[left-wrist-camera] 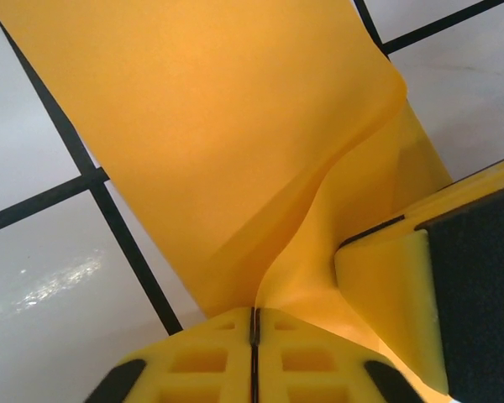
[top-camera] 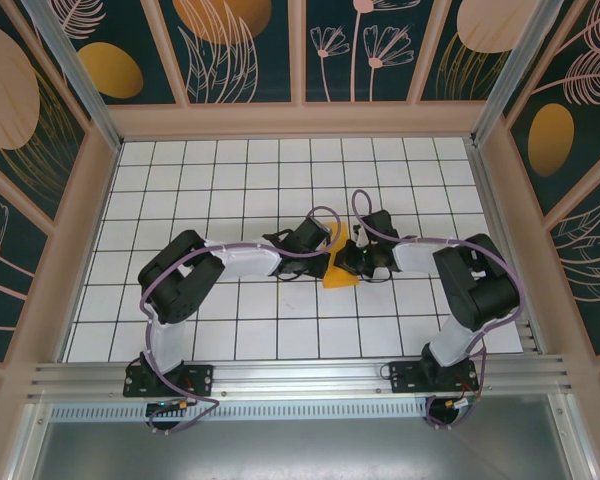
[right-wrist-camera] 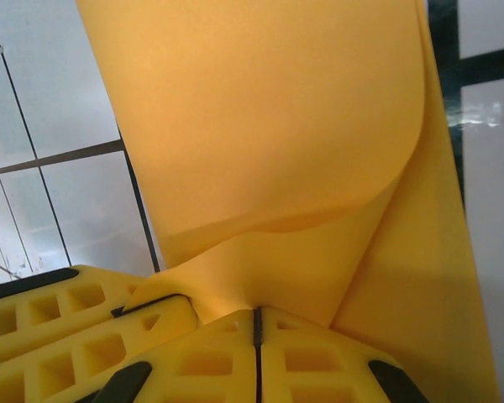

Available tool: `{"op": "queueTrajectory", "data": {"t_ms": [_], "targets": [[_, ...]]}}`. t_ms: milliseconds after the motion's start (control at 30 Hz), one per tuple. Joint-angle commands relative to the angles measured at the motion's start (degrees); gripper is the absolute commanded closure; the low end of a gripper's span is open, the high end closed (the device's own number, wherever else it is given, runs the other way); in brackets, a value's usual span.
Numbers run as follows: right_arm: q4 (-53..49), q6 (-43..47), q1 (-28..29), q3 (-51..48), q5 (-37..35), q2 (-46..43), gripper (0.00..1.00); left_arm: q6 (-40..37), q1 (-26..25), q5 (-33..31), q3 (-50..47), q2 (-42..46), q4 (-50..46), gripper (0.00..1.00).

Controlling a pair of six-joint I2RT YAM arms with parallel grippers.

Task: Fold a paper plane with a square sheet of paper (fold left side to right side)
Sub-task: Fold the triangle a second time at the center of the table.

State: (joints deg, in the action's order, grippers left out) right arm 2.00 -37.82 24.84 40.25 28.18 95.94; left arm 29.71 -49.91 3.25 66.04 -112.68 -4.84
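The bright orange paper is held between both arms at mid-table, bent and partly lifted. In the left wrist view the paper curls up from the grid, and my left gripper is shut on its near edge. The other gripper's yellow fingers pinch the paper just to the right. In the right wrist view the paper arches over itself, with my right gripper shut on its edge. The left gripper's fingers sit close at the lower left. From above, both grippers meet over the paper.
The white gridded table has free tiles all round the arms. Wooden-framed patterned walls close in the left, back and right. A metal rail runs along the near edge by the arm bases.
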Motion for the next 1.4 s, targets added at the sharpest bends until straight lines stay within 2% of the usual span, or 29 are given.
{"op": "queueTrajectory", "data": {"t_ms": [0, 100, 267, 367, 467, 667, 867, 1367], "targets": [[-3.17, 0.76, -0.03, -3.26, -2.25, 0.73, 0.92, 0.41, 0.32, -2.09, 0.10, 0.23, -2.89, 0.83], [-3.28, 0.91, -0.14, -3.25, -2.38, 1.14, 0.92, 0.54, 0.30, -2.96, -0.64, 3.60, -3.41, 0.73], [-2.96, 1.09, -0.14, -2.94, -2.05, 1.37, 0.92, 1.23, 0.32, -1.28, -4.67, 11.11, -1.75, 0.65], [-2.95, 1.26, -0.14, -2.84, -1.98, 1.44, 0.92, 2.28, 0.26, 3.09, -8.16, 15.48, 0.89, 0.64], [-2.83, 1.35, -0.19, -2.81, -1.99, 1.45, 0.92, 4.82, 0.04, 10.87, -12.37, 18.23, 6.71, 0.64], [-2.16, 1.09, -0.14, -2.87, -1.48, 1.45, 0.92, 10.04, -0.62, 19.82, -14.65, 14.98, 16.11, 0.65], [-2.43, 1.17, -0.14, -2.64, -1.38, 1.38, 0.92, 10.71, -0.80, 20.94, -12.16, 9.95, 16.64, 0.65], [-3.40, 1.53, -0.14, -2.41, -1.28, 0.97, 0.92, 9.67, -0.79, 16.77, -8.84, 3.37, 13.34, 0.65]]}}
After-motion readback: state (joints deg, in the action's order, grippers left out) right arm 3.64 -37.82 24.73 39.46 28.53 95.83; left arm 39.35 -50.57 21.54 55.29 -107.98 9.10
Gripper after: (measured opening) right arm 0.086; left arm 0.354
